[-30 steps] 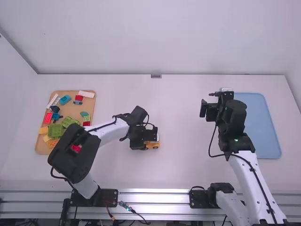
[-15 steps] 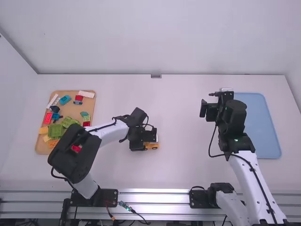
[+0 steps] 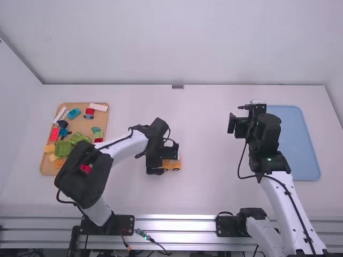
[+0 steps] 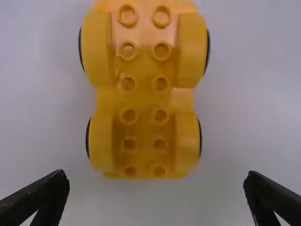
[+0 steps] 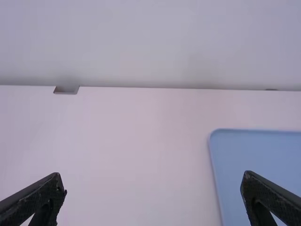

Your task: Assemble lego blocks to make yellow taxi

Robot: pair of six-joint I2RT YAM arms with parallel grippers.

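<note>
Yellow studded plastic wheeled base is placed, visible studs bare; upper build likely left. Black left jaws gape empty near it; black right jaws gape empty, well apart.

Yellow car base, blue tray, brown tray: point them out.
Yellow car base (image 4: 145, 99): left wrist view, studded middle.
Blue tray (image 3: 293, 144): high view, bare floor.
Brown tray (image 3: 79, 126): high view, bare floor between blocks.
</note>
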